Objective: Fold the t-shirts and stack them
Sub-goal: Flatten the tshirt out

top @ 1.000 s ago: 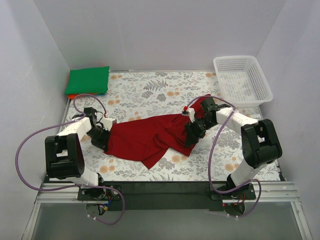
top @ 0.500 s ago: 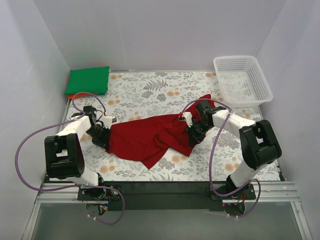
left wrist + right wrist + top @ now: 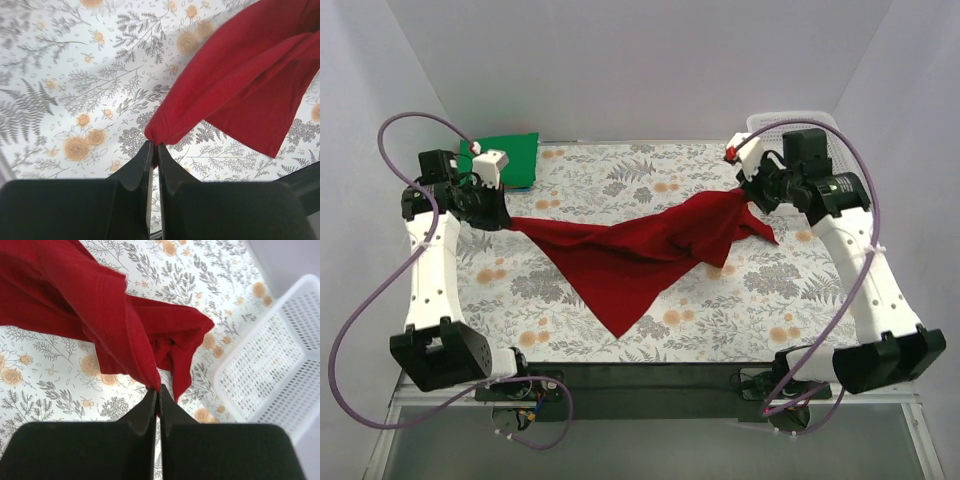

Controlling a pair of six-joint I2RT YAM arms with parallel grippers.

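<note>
The dark red t-shirt (image 3: 630,255) hangs stretched between both grippers above the flowered table, its lower point drooping toward the front. My left gripper (image 3: 503,217) is shut on the shirt's left end (image 3: 200,100). My right gripper (image 3: 748,190) is shut on the right end (image 3: 125,325), with a flap hanging past it. The bright green t-shirt (image 3: 500,160) lies folded at the back left on top of an orange one (image 3: 468,192), of which only an edge shows.
A white lattice basket (image 3: 820,165) stands at the back right, partly behind my right arm; it also shows at the right of the right wrist view (image 3: 280,365). White walls enclose the table (image 3: 620,180) on three sides.
Both arms have risen and swung apart toward the back corners, lifting the red shirt off the table and pulling it taut. The right gripper shut on the cloth.
</note>
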